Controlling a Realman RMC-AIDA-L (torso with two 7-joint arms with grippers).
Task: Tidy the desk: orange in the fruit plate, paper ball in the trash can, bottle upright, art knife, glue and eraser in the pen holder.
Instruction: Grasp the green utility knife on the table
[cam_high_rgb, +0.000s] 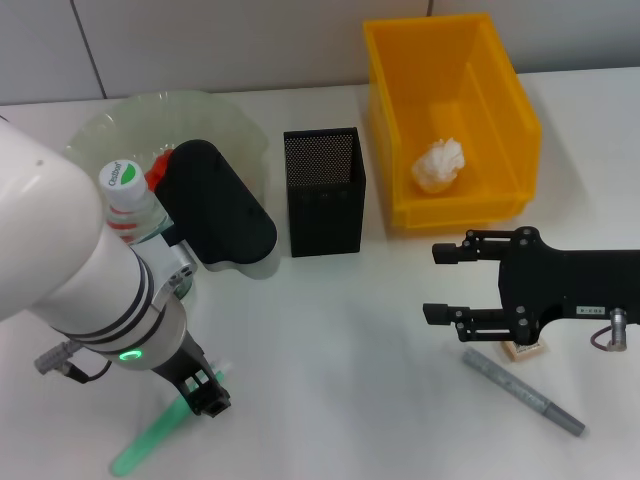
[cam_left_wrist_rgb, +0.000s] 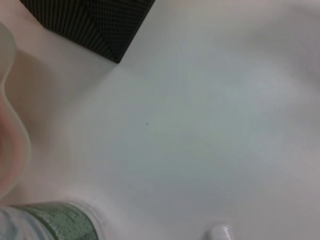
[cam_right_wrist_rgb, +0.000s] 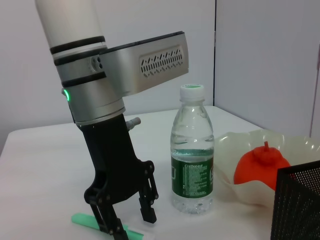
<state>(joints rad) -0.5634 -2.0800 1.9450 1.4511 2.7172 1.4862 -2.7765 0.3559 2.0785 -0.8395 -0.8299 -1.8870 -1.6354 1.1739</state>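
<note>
Left gripper down at desk, fingers apart, straddling green art knife. We judge this the pick step: centre on handle, close square, lift clear of bottle, then carry to pen holder and drop vertical. Bottle already upright just beside arm, so we keep wrist away from it. Orange sits in fruit plate. Paper ball in trash can. Right gripper open, idle near grey pen and eraser.

Bright, even overhead light casts soft shadows; the left wrist view is blurred and close.
</note>
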